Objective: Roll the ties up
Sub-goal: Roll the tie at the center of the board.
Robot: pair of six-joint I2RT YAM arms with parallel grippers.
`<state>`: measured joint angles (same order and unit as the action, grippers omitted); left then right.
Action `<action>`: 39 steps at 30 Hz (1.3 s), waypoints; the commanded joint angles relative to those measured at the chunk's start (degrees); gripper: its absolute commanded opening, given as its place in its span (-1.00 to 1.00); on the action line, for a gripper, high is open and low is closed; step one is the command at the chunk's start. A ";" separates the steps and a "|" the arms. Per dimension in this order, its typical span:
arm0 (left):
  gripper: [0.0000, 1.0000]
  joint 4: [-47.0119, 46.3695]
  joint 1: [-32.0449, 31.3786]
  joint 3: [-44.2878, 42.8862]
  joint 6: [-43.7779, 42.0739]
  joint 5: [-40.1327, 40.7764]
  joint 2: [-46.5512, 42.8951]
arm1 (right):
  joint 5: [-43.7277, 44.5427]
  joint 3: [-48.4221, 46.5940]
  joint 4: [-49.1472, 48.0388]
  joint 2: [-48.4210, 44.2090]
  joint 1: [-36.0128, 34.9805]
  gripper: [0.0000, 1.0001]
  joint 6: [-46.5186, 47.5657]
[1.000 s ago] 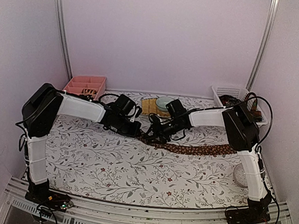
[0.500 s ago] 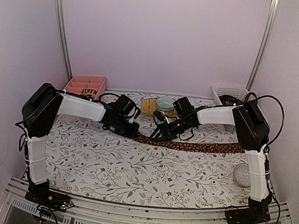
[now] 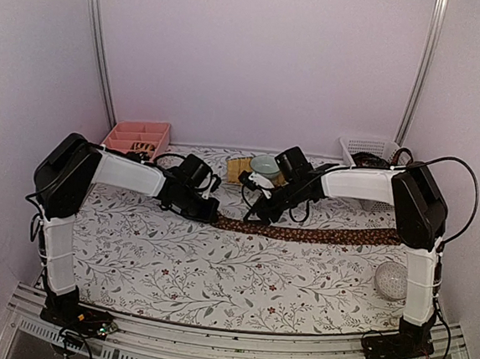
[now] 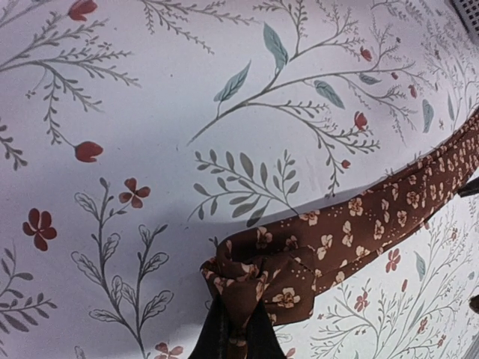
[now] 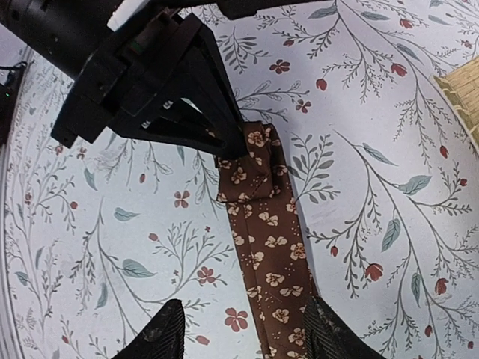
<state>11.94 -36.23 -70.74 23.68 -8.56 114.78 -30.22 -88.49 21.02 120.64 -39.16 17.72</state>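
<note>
Left tool (image 4: pixel 238 333) clamped shut on the folded left end of the brown floral-print fabric necktie (image 3: pixel 319 234), which lies flat, running left to right across the floral-cloth bench (image 3: pixel 173 266). Right tool (image 5: pixel 243 329) part open, fingers either side of the tie; contact unclear. Tie's right end runs behind the right arm. Pink divided plastic tray (image 3: pixel 136 137) far left: patterned item inside, can't make out. White slotted basket (image 3: pixel 369 147) far right: dark contents, partly hidden.

Across the floral surface (image 3: pixel 215 270) we've got a pink tray (image 3: pixel 135 123) back left, woven mat (image 3: pixel 237 171) beside a pale bowl (image 3: pixel 265 163), white basket (image 3: pixel 369 146) back right, pale bowl (image 3: pixel 390 279) front right.
</note>
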 commanded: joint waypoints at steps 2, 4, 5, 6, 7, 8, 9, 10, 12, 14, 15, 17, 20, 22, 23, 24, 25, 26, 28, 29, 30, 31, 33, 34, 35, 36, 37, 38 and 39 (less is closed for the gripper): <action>-1.00 -2.12 0.63 1.37 0.65 -1.63 -0.83 | 9.19 -0.87 2.49 2.58 -1.95 0.08 7.62; -1.00 -2.27 0.72 1.56 0.75 -1.67 -0.96 | 10.46 -0.71 3.15 3.56 -2.81 0.08 9.01; -1.00 -2.23 0.72 1.57 0.75 -1.50 -0.96 | 10.97 -0.50 3.35 3.94 -3.19 0.08 9.72; -1.00 -2.19 0.74 1.57 0.75 -1.21 -1.08 | 11.43 -0.27 3.48 4.39 -3.61 0.08 10.17; -1.00 -2.17 0.77 1.57 0.82 -0.99 -1.25 | 11.87 -0.20 3.62 4.96 -3.86 0.08 10.50; -1.00 -2.10 0.77 1.50 0.84 -0.76 -1.44 | 12.33 -0.19 3.74 5.61 -4.04 0.08 10.56; -1.00 -2.02 0.66 1.56 0.84 -0.61 -1.50 | 12.80 -0.33 3.81 6.25 -4.16 0.08 10.52; -1.00 -2.12 0.65 1.57 0.89 -0.52 -1.51 | 13.27 -0.36 3.77 6.84 -4.18 0.07 10.30; -1.00 -2.33 0.64 1.70 1.01 -0.55 -1.50 | 14.59 -0.85 3.91 8.31 -4.17 0.04 10.01; -1.00 -2.63 0.60 1.95 1.14 -0.78 -3.42 | 15.46 -1.36 4.26 9.66 -4.16 0.00 9.60; -1.00 -2.91 0.55 2.19 1.25 -0.95 -3.84 | 15.56 -1.48 4.56 10.30 -4.20 -0.02 9.41; -1.00 -3.23 0.51 2.65 1.51 -1.12 -4.31 | 15.58 -1.64 4.89 10.88 -4.19 -0.10 9.28; -1.00 -3.42 0.46 3.03 1.54 -0.98 -4.77 | 15.61 -1.43 4.92 10.99 -4.22 -0.27 8.88; -1.00 -3.57 0.46 3.27 1.59 -0.78 -5.04 | 15.92 -1.45 5.21 11.03 -4.23 -0.39 8.89; -1.00 -3.63 0.46 3.32 1.63 -0.70 -5.15 | 16.16 -1.41 5.32 11.09 -4.19 -0.44 8.91; -1.00 -3.65 0.46 3.33 1.78 -0.49 -5.32 | 16.37 -1.17 5.49 10.93 -4.19 -0.51 8.92; -1.00 -3.65 0.49 3.39 1.90 -0.17 -5.46 | 16.60 -0.79 5.52 10.62 -4.23 -0.59 8.96; -1.00 -3.65 0.50 3.41 2.07 0.06 -5.63 | 16.86 -0.15 5.34 10.21 -4.25 -0.65 9.06; -1.00 -3.49 0.40 3.42 2.51 0.81 -5.87 | 17.34 1.60 4.73 9.05 -4.29 -0.75 9.33; -1.00 -3.43 0.25 3.39 2.73 1.45 -5.88 | 17.71 2.70 4.23 8.29 -4.32 -0.78 9.50; -1.00 -3.39 0.11 3.41 3.03 2.02 -5.88 | 17.89 3.85 3.79 7.52 -4.40 -0.80 9.65; -1.00 -3.48 -0.09 3.42 3.42 2.51 -5.78 | 18.13 4.89 3.28 6.68 -4.52 -0.81 9.90; -1.00 -3.44 -0.72 3.27 4.19 3.26 -5.30 | 18.78 7.09 2.13 5.04 -4.81 -0.81 10.03; -1.00 -3.38 -1.24 3.08 4.52 3.56 -4.97 | 19.12 8.17 1.58 4.11 -4.94 -0.81 9.99; -1.00 -3.26 -1.70 2.95 4.82 4.00 -4.73 | 19.51 9.39 0.78 3.26 -5.16 -0.81 10.01; -1.00 -3.16 -2.31 2.90 5.23 4.67 -4.52 | 20.28 10.61 -0.21 2.29 -5.26 -0.81 10.04; -1.00 -3.10 -2.80 2.93 5.65 5.29 -4.48 | 20.93 11.90 -1.03 1.20 -5.42 -0.81 9.99; -1.00 -3.07 -3.28 3.05 6.15 6.09 -4.52 | 21.70 13.12 -1.98 0.20 -5.55 -0.82 9.93; -1.00 -3.17 -3.80 3.30 6.58 6.80 -4.70 | 22.63 14.29 -3.04 -0.90 -5.64 -0.84 9.76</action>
<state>9.19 -37.67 -67.92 27.99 -5.39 111.09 -12.60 -81.19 12.51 123.37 -43.62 27.20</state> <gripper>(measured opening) 0.023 0.094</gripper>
